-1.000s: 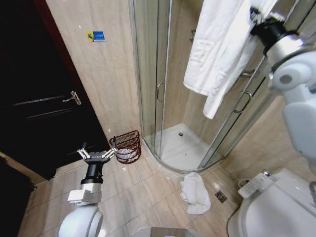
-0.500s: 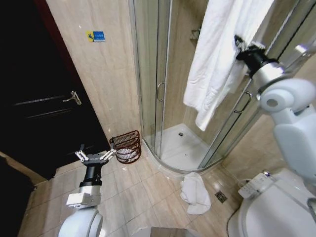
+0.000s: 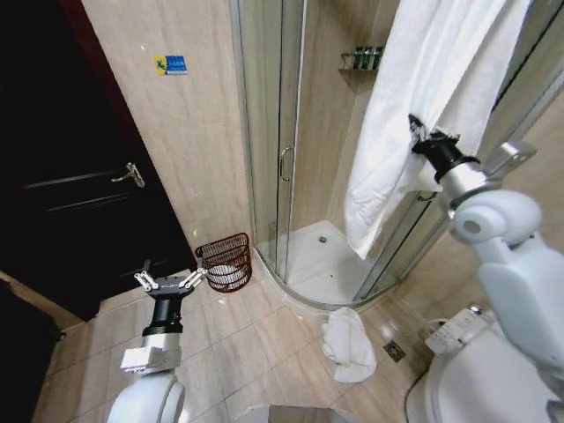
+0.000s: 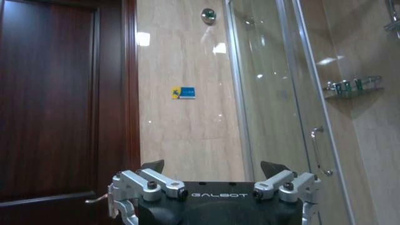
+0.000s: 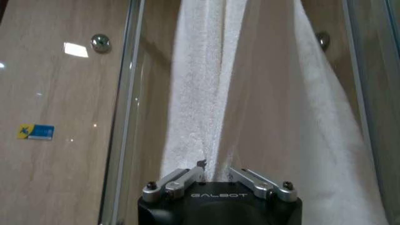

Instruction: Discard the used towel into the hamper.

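A long white towel (image 3: 414, 97) hangs down against the glass shower enclosure. My right gripper (image 3: 421, 134) is raised to it and shut on a fold of the cloth; the right wrist view shows that towel (image 5: 200, 93) pinched at the right gripper (image 5: 209, 169). The hamper (image 3: 226, 261), a reddish-brown open-weave basket, stands on the floor by the shower's corner with something white inside. My left gripper (image 3: 167, 280) hovers low just left of the hamper, open and empty, and the left gripper (image 4: 212, 166) faces the tiled wall. A second white towel (image 3: 347, 345) lies crumpled on the floor tiles.
The curved glass shower door (image 3: 273, 132) and its raised tray (image 3: 326, 260) fill the middle. A dark wooden door (image 3: 62, 167) is at the left. A toilet (image 3: 498, 379) sits at the lower right, with a floor drain (image 3: 394, 351) beside the crumpled towel.
My right arm has come down and to the left with the hanging towel in its grip, and the cloth now drapes longer. The left arm has hardly moved.
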Controlling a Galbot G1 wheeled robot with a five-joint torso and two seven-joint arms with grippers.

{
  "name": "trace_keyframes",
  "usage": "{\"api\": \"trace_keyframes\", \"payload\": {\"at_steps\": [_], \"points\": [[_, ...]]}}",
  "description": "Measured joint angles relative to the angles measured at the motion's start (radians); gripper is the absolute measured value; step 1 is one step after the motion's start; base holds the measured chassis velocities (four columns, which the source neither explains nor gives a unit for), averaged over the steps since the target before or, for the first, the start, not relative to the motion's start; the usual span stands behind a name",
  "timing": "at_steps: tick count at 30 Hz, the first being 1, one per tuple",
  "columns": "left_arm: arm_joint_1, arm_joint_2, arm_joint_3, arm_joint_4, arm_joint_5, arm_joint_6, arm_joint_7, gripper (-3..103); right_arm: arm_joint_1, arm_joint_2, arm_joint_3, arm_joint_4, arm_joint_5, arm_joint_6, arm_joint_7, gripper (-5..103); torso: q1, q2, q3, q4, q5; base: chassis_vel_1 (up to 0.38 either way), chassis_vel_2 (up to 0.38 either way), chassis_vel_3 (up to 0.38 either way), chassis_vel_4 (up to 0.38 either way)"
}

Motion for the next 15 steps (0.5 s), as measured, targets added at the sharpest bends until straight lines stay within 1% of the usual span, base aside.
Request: {"api": "trace_keyframes", "payload": {"at_steps": [1,2,3,5,6,8,10,12,13,15], "points": [[0.005,-0.003,-0.003,0.002,0.000,-0.008,-0.001,100,-0.032,0.015,0.012,0.007,-0.008,0.002,-0.002,3,0.000,0.000,0.000,0.0000,0.0004,0.000,0.000,0.000,0.000],[0.008,-0.006,-0.004,0.004,0.000,-0.013,-0.001,100,-0.062,0.027,0.022,0.014,-0.018,0.004,-0.006,3,0.000,0.000,0.000,0.0001,0.0000,0.000,0.000,0.000,0.000],[0.008,-0.006,-0.004,0.004,0.000,-0.013,-0.001,100,-0.062,0.027,0.022,0.014,-0.018,0.004,-0.006,3,0.000,0.000,0.000,0.0001,0.0000,0.000,0.000,0.000,0.000],[0.012,-0.010,-0.007,0.010,0.000,-0.025,-0.002,100,-0.131,0.053,0.044,0.023,-0.051,0.013,-0.022,3,0.000,0.000,0.000,-0.0001,0.0004,0.000,0.000,0.000,0.000],[0.012,-0.010,-0.007,0.010,0.000,-0.025,-0.002,100,-0.131,0.053,0.044,0.023,-0.051,0.013,-0.022,3,0.000,0.000,0.000,-0.0001,0.0004,0.000,0.000,0.000,0.000],[0.013,-0.014,-0.008,0.023,0.008,-0.042,-0.003,100,-0.196,0.078,0.064,0.035,-0.092,0.026,-0.038,3,0.000,0.000,0.000,-0.0001,0.0001,0.000,0.000,0.000,0.000],[0.014,-0.016,-0.008,0.024,0.009,-0.045,-0.003,100,-0.211,0.086,0.068,0.039,-0.101,0.029,-0.040,3,0.000,0.000,0.000,-0.0001,0.0000,0.000,0.000,0.000,0.000],[0.019,-0.020,-0.003,0.025,0.009,-0.052,-0.003,100,-0.256,0.114,0.077,0.050,-0.126,0.035,-0.045,3,0.000,0.000,0.000,0.0000,0.0004,0.000,0.000,0.000,0.000],[0.019,-0.020,-0.003,0.025,0.009,-0.052,-0.003,100,-0.256,0.114,0.077,0.050,-0.126,0.035,-0.045,3,0.000,0.000,0.000,0.0000,0.0004,0.000,0.000,0.000,0.000],[0.021,-0.023,-0.002,0.023,0.009,-0.056,-0.003,100,-0.291,0.141,0.085,0.056,-0.153,0.046,-0.055,3,0.000,0.000,0.000,0.0000,0.0001,0.000,0.000,0.000,0.000]]}}
